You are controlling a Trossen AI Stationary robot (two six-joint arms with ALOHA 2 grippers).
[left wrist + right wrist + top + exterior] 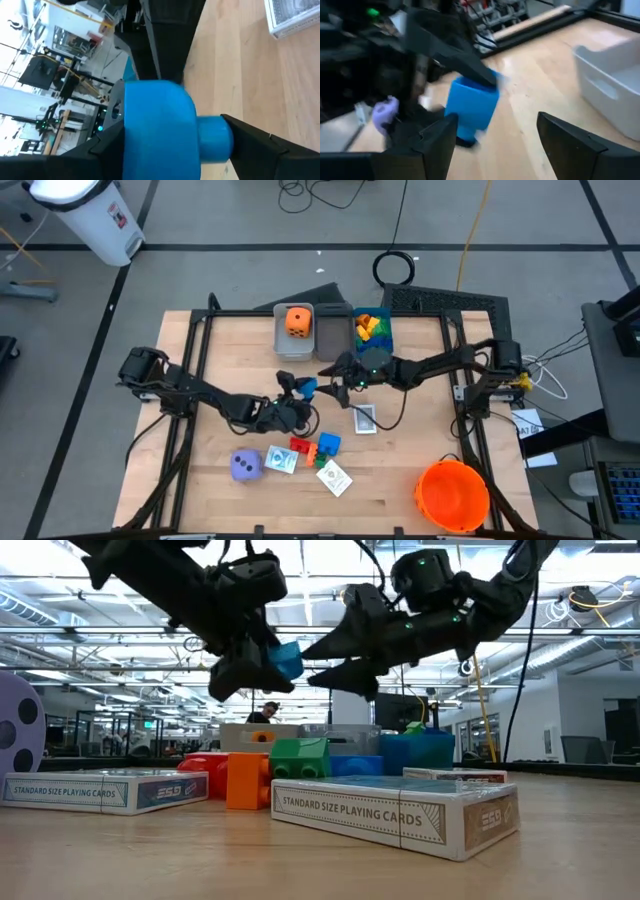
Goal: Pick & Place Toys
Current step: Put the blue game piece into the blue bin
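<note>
Spanning open workshop (wooden) table [420,470]

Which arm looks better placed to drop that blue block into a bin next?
Probably the right: its open gripper faces the small blue plastic block held in the left gripper, and sits nearer the grey bins.

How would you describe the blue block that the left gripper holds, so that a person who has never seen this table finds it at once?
Start at the two arms meeting above the middle of the wooden table. The left gripper holds the blue block up in the air, facing the open right gripper. Unlike the other blue block, which lies on the table beside the red block, this one is lifted and clamped between fingers.
</note>
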